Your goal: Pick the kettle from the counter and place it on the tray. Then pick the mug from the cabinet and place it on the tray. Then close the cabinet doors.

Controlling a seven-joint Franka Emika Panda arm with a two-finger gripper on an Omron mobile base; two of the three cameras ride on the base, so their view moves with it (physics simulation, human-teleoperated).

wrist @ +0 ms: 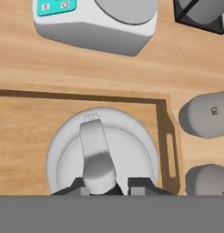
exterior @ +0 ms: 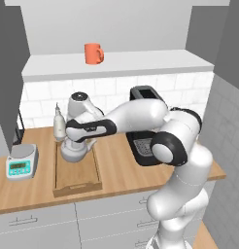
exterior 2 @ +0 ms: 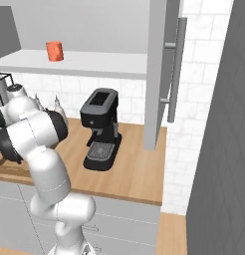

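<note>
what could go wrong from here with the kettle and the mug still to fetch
1. The kettle sits at the far end of the tray, near its rim; the gripper, shut on its handle, may drag or tip it if it lifts before opening.
2. Two bottles stand just past that rim; a sideways retreat might knock them.
3. The mug stands high on the cabinet shelf, and the open door crowds the reach.

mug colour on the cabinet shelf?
Orange-red, plain. The mug shows best in the left base view.

Orange mug (exterior 2: 54,51) on cabinet (exterior 2: 94,62) shelf
</note>
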